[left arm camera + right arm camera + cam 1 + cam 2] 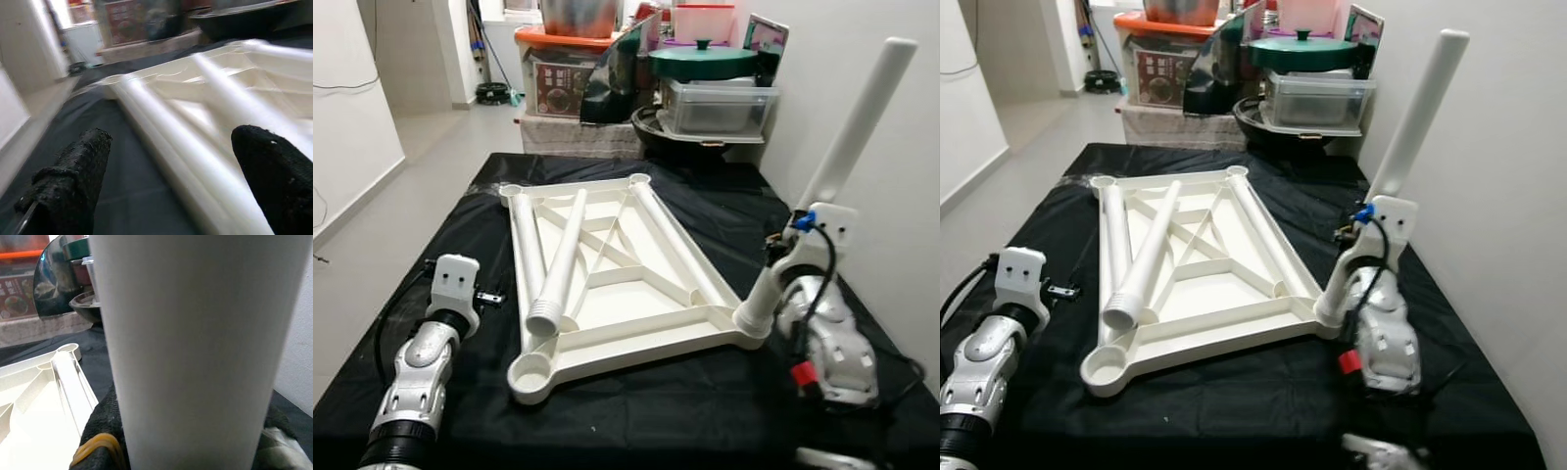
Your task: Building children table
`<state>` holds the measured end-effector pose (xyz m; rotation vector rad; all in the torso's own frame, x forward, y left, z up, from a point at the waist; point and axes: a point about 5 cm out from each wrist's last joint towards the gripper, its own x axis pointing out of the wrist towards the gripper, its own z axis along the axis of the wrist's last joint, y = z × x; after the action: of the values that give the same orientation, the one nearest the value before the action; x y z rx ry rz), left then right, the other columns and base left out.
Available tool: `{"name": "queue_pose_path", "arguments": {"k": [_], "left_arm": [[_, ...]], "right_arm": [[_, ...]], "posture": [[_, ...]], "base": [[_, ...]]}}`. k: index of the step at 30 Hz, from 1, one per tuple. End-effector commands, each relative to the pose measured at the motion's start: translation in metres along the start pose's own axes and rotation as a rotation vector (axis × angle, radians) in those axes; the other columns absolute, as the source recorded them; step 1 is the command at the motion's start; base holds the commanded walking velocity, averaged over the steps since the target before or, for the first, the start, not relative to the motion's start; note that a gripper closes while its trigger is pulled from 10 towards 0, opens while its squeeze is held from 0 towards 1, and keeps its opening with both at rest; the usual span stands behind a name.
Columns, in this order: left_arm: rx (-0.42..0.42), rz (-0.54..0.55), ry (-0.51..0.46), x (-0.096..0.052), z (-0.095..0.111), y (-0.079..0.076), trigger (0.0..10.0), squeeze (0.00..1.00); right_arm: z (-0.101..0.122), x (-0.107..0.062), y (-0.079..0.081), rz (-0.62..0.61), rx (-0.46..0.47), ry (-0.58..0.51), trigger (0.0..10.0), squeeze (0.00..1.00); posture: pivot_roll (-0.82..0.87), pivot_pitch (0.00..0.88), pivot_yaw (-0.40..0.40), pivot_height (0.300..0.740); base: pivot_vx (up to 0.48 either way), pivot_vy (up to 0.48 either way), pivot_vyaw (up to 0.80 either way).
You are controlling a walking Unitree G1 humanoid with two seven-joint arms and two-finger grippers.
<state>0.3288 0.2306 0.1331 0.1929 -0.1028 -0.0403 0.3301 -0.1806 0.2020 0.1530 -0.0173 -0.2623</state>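
A white plastic table top (636, 279) lies upside down on the black cloth. Three white legs rest on it: one along its left side (524, 240), one slanted across the middle (563, 259), one along its right side (680, 245). My right gripper (787, 257) is shut on a fourth leg (852, 127). That leg tilts up to the right, with its lower end at the near right corner socket (751, 318). In the right wrist view the leg (195, 333) passes between the fingers (100, 423). My left gripper (171, 186) is open, just left of the table top and holding nothing.
Beyond the table's far end stand a clear tub (720, 106) under a green lid (703, 61), a black bowl (690, 145) and stacked boxes (563, 83). A white wall (901, 176) runs close along the right. Open floor (421, 166) lies to the left.
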Motion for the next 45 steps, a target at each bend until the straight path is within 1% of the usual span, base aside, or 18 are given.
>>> {"name": "queue_pose_path", "arguments": {"k": [1, 5, 6, 9, 10, 14, 15, 21, 30, 31, 32, 34, 35, 37, 40, 42, 44, 45], "left_arm": [[-0.007, -0.009, 0.014, 0.0, -0.002, -0.002, 10.0, 0.0], [-0.007, -0.007, 0.013, 0.001, -0.001, -0.002, 10.0, 0.0], [-0.007, -0.006, 0.014, 0.0, -0.002, -0.001, 10.0, 0.0], [-0.007, -0.006, 0.015, -0.001, -0.003, -0.002, 10.0, 0.0], [-0.009, -0.006, 0.017, -0.001, -0.004, -0.003, 10.0, 0.0], [-0.013, -0.006, 0.018, 0.0, -0.003, -0.004, 10.0, 0.0], [-0.013, -0.005, 0.017, 0.0, -0.003, -0.004, 10.0, 0.0], [-0.013, -0.004, 0.018, 0.001, -0.003, -0.003, 10.0, 0.0], [-0.018, -0.002, 0.015, 0.001, -0.003, -0.005, 10.0, 0.0], [-0.019, -0.001, 0.015, 0.001, -0.003, -0.005, 10.0, 0.0], [-0.018, 0.001, 0.015, 0.001, -0.003, -0.005, 10.0, 0.0], [-0.017, 0.002, 0.015, 0.001, -0.004, -0.004, 10.0, 0.0], [-0.016, 0.004, 0.015, 0.001, -0.003, -0.003, 10.0, 0.0], [-0.015, 0.005, 0.014, 0.001, -0.003, -0.003, 10.0, 0.0], [-0.013, 0.007, 0.016, 0.0, -0.004, -0.002, 10.0, 0.0], [-0.013, 0.007, 0.016, 0.0, -0.004, -0.002, 10.0, 0.0], [-0.013, 0.005, 0.019, 0.0, -0.005, -0.003, 10.0, 0.0], [-0.013, 0.005, 0.019, 0.0, -0.005, -0.003, 10.0, 0.0]], "right_arm": [[-0.029, -0.004, 0.005, 0.003, 0.017, 0.145, 0.0, 0.0], [-0.029, -0.007, 0.017, 0.042, 0.017, 0.151, 0.0, 0.0], [-0.028, -0.008, 0.025, 0.101, 0.019, 0.162, 10.0, 0.0], [-0.024, -0.007, 0.027, 0.129, 0.009, 0.162, 10.0, 0.0], [-0.015, -0.004, 0.019, 0.138, 0.021, 0.126, 10.0, 1.0], [0.011, 0.007, -0.01, 0.227, -0.003, 0.035, 10.0, 1.0], [0.018, 0.009, -0.016, 0.312, -0.007, 0.009, 10.0, 0.0], [0.036, 0.012, -0.051, 0.615, -0.167, -0.011, 10.0, 0.0], [0.037, 0.018, -0.073, 0.805, -0.275, 0.054, 10.0, 0.0], [0.035, 0.021, -0.073, 0.836, -0.281, 0.068, 7.2, 0.0], [0.034, 0.026, -0.071, 0.834, -0.277, 0.066, 1.4, 0.0], [0.033, 0.03, -0.07, 0.835, -0.275, 0.064, 1.4, 0.0], [0.03, 0.036, -0.071, 0.76, -0.302, 0.07, 0.0, 0.0], [0.028, 0.04, -0.072, 0.704, -0.324, 0.074, 0.0, 0.0], [0.026, 0.051, -0.076, 0.397, -0.202, 0.051, 0.0, 0.0], [0.026, 0.052, -0.078, 0.333, -0.187, 0.041, 0.0, 0.0], [0.01, 0.038, -0.076, 0.019, -0.013, -0.008, 0.0, 0.0], [0.01, 0.038, -0.076, 0.019, -0.013, -0.008, 0.0, 0.0]], "posture": [[0.03, 0.0, -0.068, 0.74], [0.03, 0.0, -0.069, 0.74], [0.03, 0.0, -0.072, 0.74], [0.02, 0.0, -0.071, 0.74], [0.02, 0.0, -0.07, 0.74], [0.02, 0.0, -0.071, 0.74], [0.02, 0.0, -0.069, 0.74], [0.01, 0.0, -0.072, 0.74], [0.02, 0.0, -0.08, 0.74], [0.03, 0.0, -0.082, 0.74], [0.03, 0.0, -0.082, 0.74], [0.03, 0.0, -0.082, 0.74], [0.04, 0.0, -0.085, 0.74], [0.04, 0.0, -0.085, 0.74], [0.03, 0.0, -0.083, 0.74], [0.03, 0.0, -0.083, 0.74], [0.03, 0.0, -0.086, 0.74], [0.03, 0.0, -0.086, 0.74]], "base": [[0.0, 0.0, 0.0], [0.0, 0.0, 0.0], [0.0, 0.0, 0.0], [0.0, 0.0, 0.0], [0.0, 0.0, 0.0], [0.0, 0.0, 0.0], [0.0, 0.0, 0.0], [0.0, 0.0, 0.0], [0.0, 0.0, 0.0], [0.0, 0.0, 0.0], [0.0, 0.0, 0.0], [0.0, 0.0, 0.0], [0.0, 0.0, 0.0], [0.0, 0.0, 0.0], [0.0, 0.0, 0.0], [0.0, 0.0, 0.0], [0.0, 0.0, 0.0], [0.0, 0.0, 0.0]]}}
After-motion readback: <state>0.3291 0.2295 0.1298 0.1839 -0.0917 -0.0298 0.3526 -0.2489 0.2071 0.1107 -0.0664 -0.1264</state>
